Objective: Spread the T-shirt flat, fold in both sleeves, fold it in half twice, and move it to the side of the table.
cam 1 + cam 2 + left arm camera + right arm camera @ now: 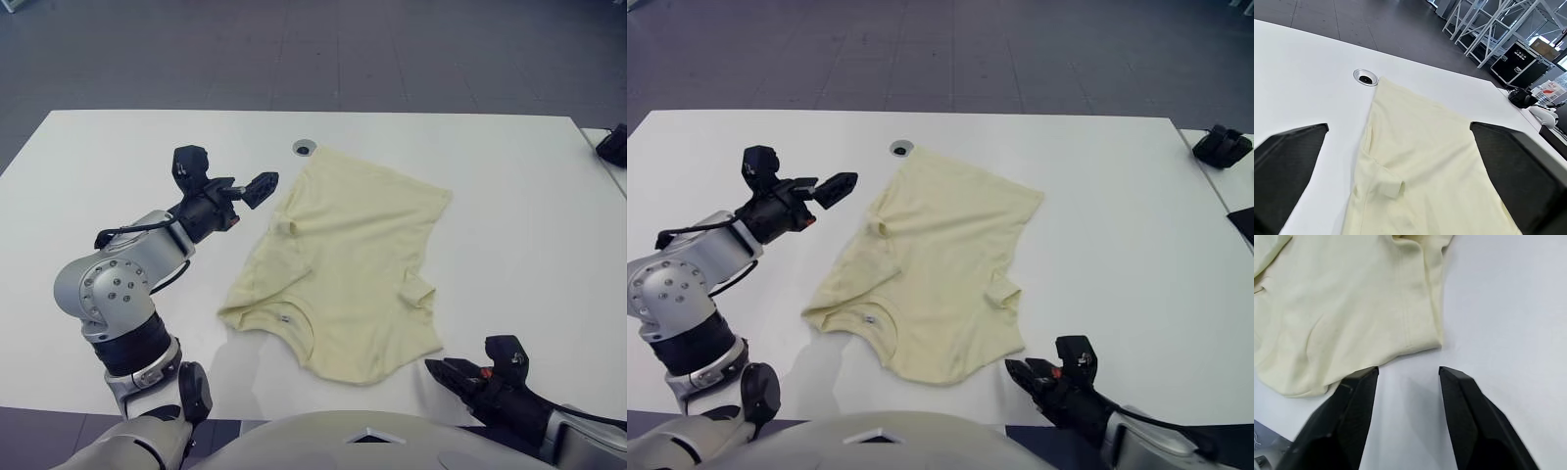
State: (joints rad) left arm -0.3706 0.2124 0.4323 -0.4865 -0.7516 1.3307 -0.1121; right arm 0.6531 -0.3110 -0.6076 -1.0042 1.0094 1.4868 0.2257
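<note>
A pale yellow T-shirt [343,255] lies rumpled on the white table [118,147], its collar [294,328] toward the near edge and its sleeves tucked in unevenly. My left gripper [263,186] hovers just left of the shirt's far left edge, open, with nothing between its fingers; the left wrist view has the shirt [1435,161] under its spread fingers [1288,161]. My right gripper [438,368] sits low at the near edge, just right of the shirt's near right corner [1435,340]. It is open and empty, with bare table between its fingertips.
A round cable grommet [305,147] is set into the table just beyond the shirt's far corner. A black object [1222,145] rests on a neighbouring surface at the far right. Wide bare table lies left, right and beyond the shirt.
</note>
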